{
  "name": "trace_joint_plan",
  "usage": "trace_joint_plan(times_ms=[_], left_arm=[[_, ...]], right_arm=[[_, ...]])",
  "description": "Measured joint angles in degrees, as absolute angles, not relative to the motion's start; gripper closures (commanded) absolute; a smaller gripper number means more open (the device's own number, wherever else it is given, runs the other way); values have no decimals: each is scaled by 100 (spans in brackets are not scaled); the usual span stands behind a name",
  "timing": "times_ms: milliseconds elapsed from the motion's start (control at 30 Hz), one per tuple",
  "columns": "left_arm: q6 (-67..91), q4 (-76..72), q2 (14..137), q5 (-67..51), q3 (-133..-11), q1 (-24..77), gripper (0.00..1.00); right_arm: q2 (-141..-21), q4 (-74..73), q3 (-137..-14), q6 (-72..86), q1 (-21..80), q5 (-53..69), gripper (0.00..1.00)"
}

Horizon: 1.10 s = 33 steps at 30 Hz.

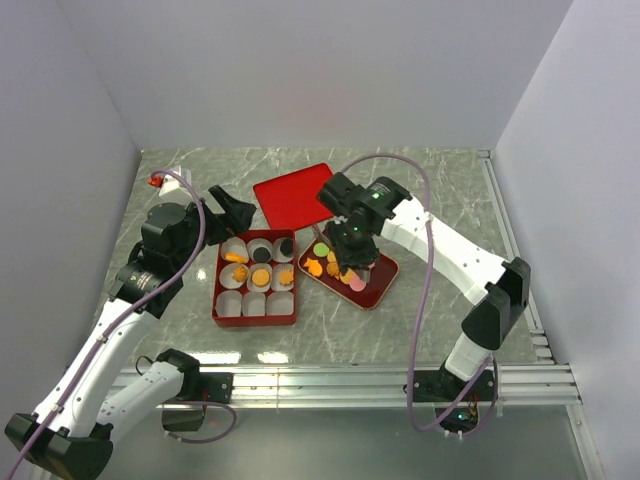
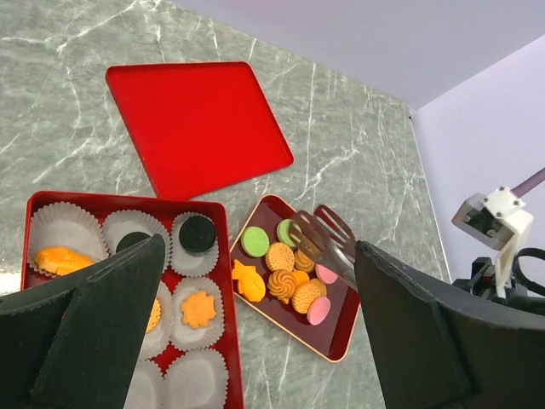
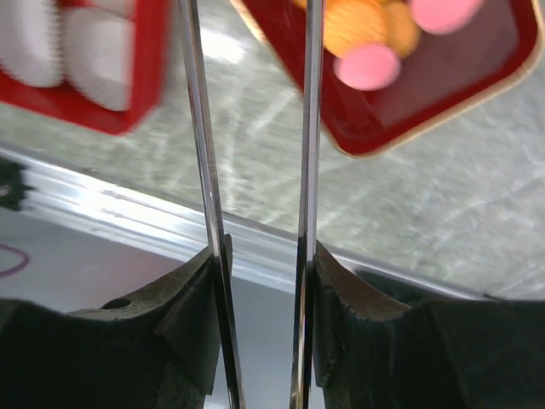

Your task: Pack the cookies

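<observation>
Cookies: your small coin-sized cookies (image 2: pixel 285 273), orange, green and pink, lie heaped in the shallow dark-red oblong tray (image 2: pixel 341 345). More of them sit in the box, several orange and two black.
Box: the red square box (image 1: pixel 218 300) stands just left of the tray on the grey marbled desk (image 1: pixel 440 200). It is lined with white pleated paper cups (image 2: pixel 64 223), and the far and middle rows carry the cookies.
Lid: you can see the flat red square lid (image 2: pixel 196 123) lying on the desk beyond the box and tray, apart from both.
Right gripper: your right gripper (image 3: pixel 260 281) is clamped narrow on the two blades of the shiny metal tongs (image 2: pixel 328 239). The tips of the tongs hang over the cookies in the tray.
Left gripper: your left gripper (image 1: pixel 232 212) stands spread wide and holds nothing, up over the far left corner of the box.
</observation>
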<state>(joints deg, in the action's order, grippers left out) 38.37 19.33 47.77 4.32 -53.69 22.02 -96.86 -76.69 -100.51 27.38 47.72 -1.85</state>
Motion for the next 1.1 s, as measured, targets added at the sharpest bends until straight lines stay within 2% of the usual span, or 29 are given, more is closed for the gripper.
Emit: trace_joint_plan(times_ms=[333, 1100], left_arm=[[3839, 1929, 4777, 379, -5360, 2211, 1], [3719, 1929, 4663, 499, -5271, 2220, 1]], right_arm=[[-9323, -7583, -8774, 2733, 4086, -99, 55], [-10307, -7424, -9172, 2716, 3946, -64, 51]])
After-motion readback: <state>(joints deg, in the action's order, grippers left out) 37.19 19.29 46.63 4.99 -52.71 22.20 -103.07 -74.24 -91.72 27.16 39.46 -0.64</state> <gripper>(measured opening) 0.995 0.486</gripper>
